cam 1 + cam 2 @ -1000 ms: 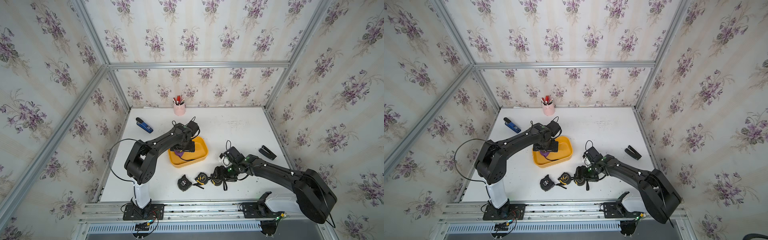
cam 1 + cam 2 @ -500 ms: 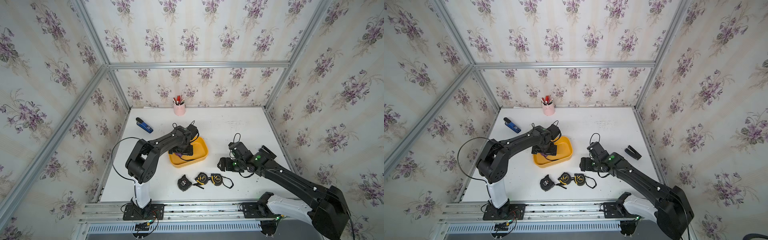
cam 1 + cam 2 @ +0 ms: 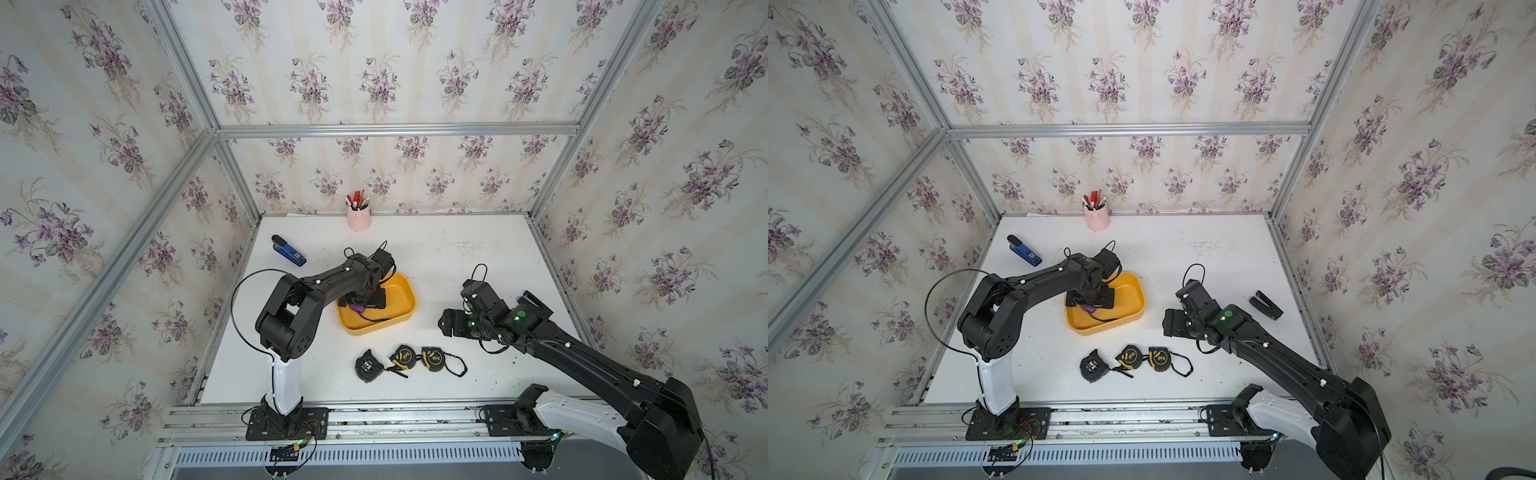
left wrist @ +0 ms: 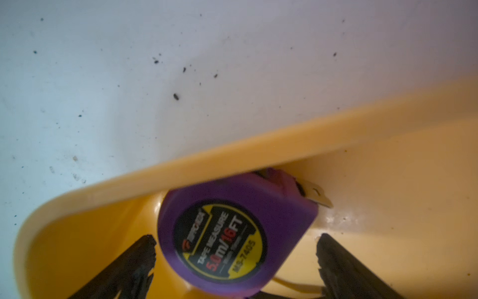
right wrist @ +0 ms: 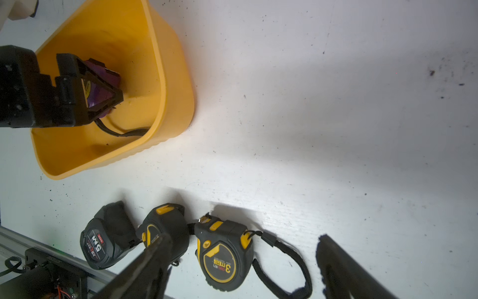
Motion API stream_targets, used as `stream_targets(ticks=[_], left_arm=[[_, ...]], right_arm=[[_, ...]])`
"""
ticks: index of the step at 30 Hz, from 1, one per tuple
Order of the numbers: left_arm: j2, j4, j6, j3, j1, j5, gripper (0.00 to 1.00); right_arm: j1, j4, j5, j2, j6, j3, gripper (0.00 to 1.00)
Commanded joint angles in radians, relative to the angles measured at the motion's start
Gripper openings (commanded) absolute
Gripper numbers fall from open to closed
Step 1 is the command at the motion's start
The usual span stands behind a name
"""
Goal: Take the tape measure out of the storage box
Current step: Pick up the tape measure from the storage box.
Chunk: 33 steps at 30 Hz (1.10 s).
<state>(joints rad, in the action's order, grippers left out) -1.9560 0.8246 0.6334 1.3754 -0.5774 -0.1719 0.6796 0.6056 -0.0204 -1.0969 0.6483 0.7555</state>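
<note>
Yellow storage box (image 3: pixel 409 308): sitting upright on the white table (image 3: pixel 457 249), about mid-table. Purple tape measure (image 4: pixel 227 233): lying label-up inside the box, tucked against one long wall close to a corner, its metal hook poking out along that wall. Left gripper (image 4: pixel 236 242): reaching down into the box, jaws standing wide apart on either side of the purple tape measure and not pinching it. Right gripper (image 3: pixel 445 324): hovering over bare table to the right of the box, jaws spread, carrying nothing. Row lying on the table in front of the box, well outside it: black tape measure (image 3: pixel 368 365), middle tape measure (image 3: pixel 403 356) in yellow and black just beside it, and strapped tape measure (image 3: pixel 434 358), also yellow and black, trailing a black wrist loop. Pink pen cup (image 3: pixel 358 218): standing against the back wall. Blue stapler (image 3: pixel 289 251): lying at the back left. Small black object (image 3: pixel 1266 304): lying near the table's right edge, beyond the right arm.
</note>
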Motion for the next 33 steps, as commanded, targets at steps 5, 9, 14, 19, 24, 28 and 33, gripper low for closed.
stream_targets(ticks=[5, 9, 14, 19, 24, 28, 33], left_arm=[[-0.017, -0.093, -0.122, -0.017, 0.014, -0.018, 1.00], [-0.022, -0.132, -0.156, -0.027, 0.024, -0.015, 0.99], [-0.049, -0.176, -0.157, -0.039, 0.055, 0.037, 0.88], [-0.052, -0.161, -0.128, -0.038, 0.059, 0.075, 0.50], [-0.012, -0.126, -0.107, -0.031, 0.060, 0.115, 0.32], [0.059, -0.082, -0.081, 0.005, 0.059, 0.133, 0.25], [0.140, 0.020, -0.011, 0.147, 0.059, 0.192, 0.21]], right_arm=[[-0.004, -0.032, -0.002, -0.017, 0.003, 0.013, 0.90], [-0.005, -0.035, -0.006, -0.026, 0.007, 0.014, 0.90], [-0.005, -0.034, -0.011, -0.028, 0.014, 0.019, 0.89], [-0.005, -0.033, 0.001, -0.017, 0.028, 0.017, 0.89], [-0.005, -0.046, 0.004, -0.015, 0.033, 0.009, 0.89], [-0.005, -0.074, 0.004, -0.019, 0.035, 0.013, 0.89], [-0.005, -0.155, -0.035, -0.020, 0.016, 0.023, 0.88]])
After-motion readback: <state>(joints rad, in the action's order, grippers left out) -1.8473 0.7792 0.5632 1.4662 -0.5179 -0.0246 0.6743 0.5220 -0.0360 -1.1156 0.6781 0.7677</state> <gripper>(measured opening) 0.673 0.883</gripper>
